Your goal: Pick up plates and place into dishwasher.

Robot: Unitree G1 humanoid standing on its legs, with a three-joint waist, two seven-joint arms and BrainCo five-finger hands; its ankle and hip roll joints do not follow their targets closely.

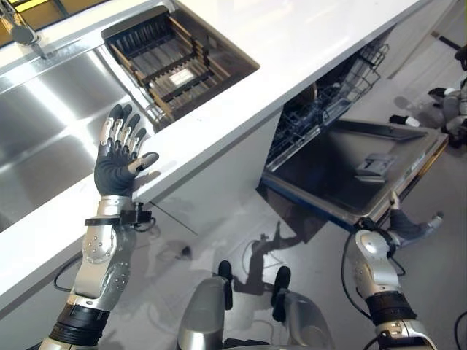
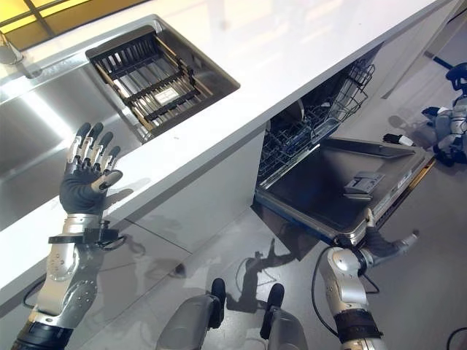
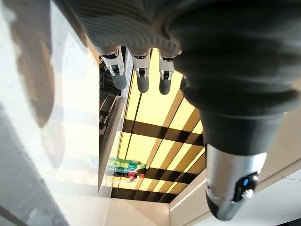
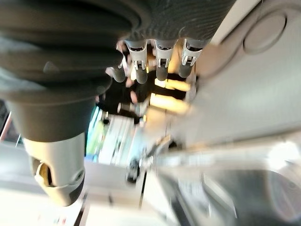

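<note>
Reach phase, judging by the layout: left hand (image 1: 120,157) raised at left of frame over the white counter (image 1: 306,44) edge, fingers straight and spread, holding nothing; right hand (image 2: 387,244) low at lower right by the open dishwasher door (image 2: 343,186), fingers extended, empty too. No plates visible on counter or in the sink rack (image 1: 171,69), so next move probably calls for locating one first. Count: one dishwasher, one door, one lower basket (image 1: 321,109), one sink rack, zero plates.

White counter (image 1: 292,65) with steel sink (image 1: 44,124) above glossy grey floor (image 1: 219,240).
</note>
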